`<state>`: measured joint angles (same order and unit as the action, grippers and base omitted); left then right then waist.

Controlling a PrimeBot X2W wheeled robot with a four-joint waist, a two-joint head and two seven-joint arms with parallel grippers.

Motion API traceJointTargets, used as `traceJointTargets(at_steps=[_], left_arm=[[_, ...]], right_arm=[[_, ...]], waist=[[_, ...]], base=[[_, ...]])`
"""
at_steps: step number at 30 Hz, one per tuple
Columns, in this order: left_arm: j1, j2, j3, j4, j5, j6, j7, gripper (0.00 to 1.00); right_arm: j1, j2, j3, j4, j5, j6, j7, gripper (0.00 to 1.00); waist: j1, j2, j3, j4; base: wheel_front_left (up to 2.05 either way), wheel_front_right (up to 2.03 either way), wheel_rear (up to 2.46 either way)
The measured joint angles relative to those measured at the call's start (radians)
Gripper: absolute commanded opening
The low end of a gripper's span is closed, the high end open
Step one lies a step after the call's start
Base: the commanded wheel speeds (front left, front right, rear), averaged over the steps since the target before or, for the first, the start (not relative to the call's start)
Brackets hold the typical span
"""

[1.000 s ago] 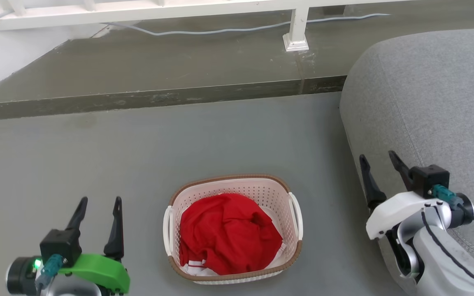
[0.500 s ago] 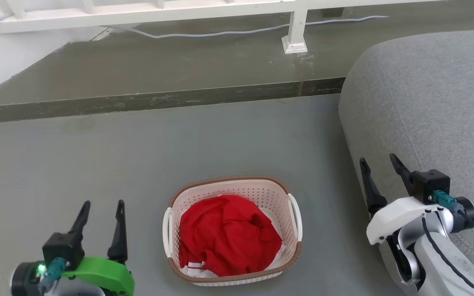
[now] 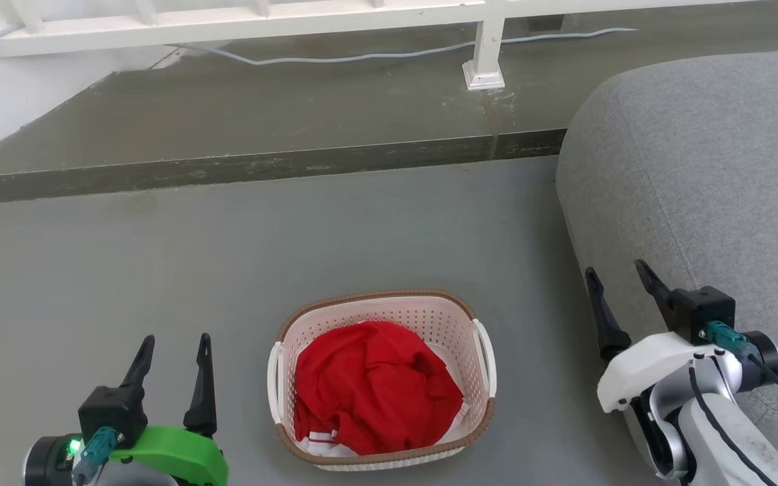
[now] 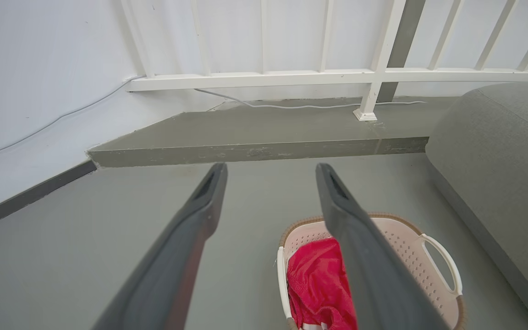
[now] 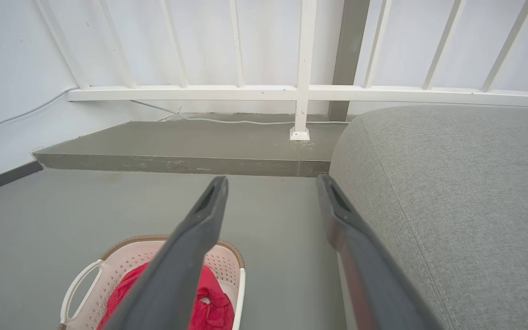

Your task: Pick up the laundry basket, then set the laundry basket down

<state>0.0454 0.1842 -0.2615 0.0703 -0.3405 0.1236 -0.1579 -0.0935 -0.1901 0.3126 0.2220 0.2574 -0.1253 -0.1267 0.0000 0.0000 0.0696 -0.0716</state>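
On my head camera, the small cream-white perforated plastic laundry basket [image 3: 396,312] with a brown woven-look rim sits upright on the grey floor [image 3: 227,256], low and centre, with a crumpled red cloth [image 3: 375,385] inside. My left gripper [image 3: 177,337] hovers to its left, and my right gripper [image 3: 614,267] to its right, beside a grey fabric sofa [image 3: 699,169]. Both have their fingers spread apart, holding nothing and clear of the basket.

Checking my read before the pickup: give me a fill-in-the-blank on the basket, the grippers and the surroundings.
The laundry basket holds a ____ garment.
The left gripper and right gripper both stand ____, holding nothing.
The grey sofa is on the robot's ____ side.
Missing words: red; open; right.
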Motion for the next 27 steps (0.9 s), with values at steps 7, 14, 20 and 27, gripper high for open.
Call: traceJointTargets(at_steps=[7,14,20,27], left_arm=[[0.001,-0.011,0.005,-0.017,0.011,0.000,0.013,1.00],[0.002,-0.019,0.001,-0.008,0.009,0.000,0.022,0.00],[0.006,-0.038,-0.007,0.019,-0.009,-0.002,0.025,0.00],[0.026,-0.042,-0.007,0.016,-0.087,-0.018,0.024,0.00]], right_arm=[[0.024,0.002,-0.017,-0.040,-0.022,0.000,0.025,1.00],[0.046,0.013,-0.022,-0.057,-0.033,0.000,0.045,0.00],[0.083,0.031,-0.016,-0.029,-0.016,0.004,0.045,0.00],[0.086,0.035,-0.024,-0.036,0.063,0.021,0.042,0.00]], waist=[[0.0000,0.0000,0.001,0.000],[0.0000,0.0000,0.000,0.000],[0.0000,0.0000,0.000,0.001],[0.0000,0.0000,-0.005,0.007]], base=[[0.00,0.00,0.00],[0.00,0.00,0.00],[0.00,0.00,0.00],[0.00,0.00,0.00]])
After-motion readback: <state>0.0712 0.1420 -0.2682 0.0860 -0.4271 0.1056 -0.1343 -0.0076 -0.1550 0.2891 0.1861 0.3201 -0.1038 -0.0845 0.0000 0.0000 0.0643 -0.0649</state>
